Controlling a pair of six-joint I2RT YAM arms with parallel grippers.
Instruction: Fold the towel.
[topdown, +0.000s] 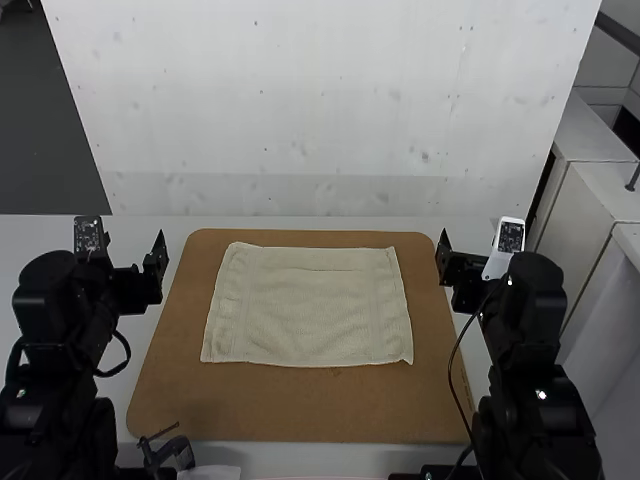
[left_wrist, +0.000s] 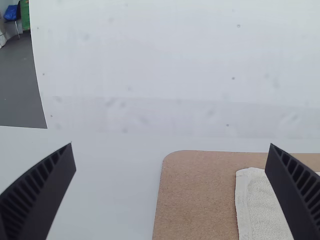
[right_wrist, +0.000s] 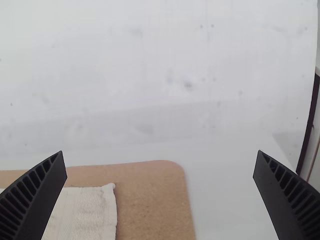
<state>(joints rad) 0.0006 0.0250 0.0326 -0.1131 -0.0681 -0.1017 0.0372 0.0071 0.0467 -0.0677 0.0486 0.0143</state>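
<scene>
The left gripper (topdown: 132, 250) and right gripper (topdown: 472, 250) each have their fingers spread wide, holding nothing. Between them, the towel (topdown: 308, 305) lies spread on the brown board (topdown: 290, 415).

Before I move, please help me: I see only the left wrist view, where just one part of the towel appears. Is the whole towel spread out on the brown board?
Observer: Yes, in the high view the towel lies spread and unfolded, and all four corners are on the brown board, nearer to its far edge.

Operator: Thank you. And the right gripper, is it already holding the cloth?

Observer: No, the right gripper is open with nothing between its fingers; the high view has it to the right of the towel, apart from it.
</scene>
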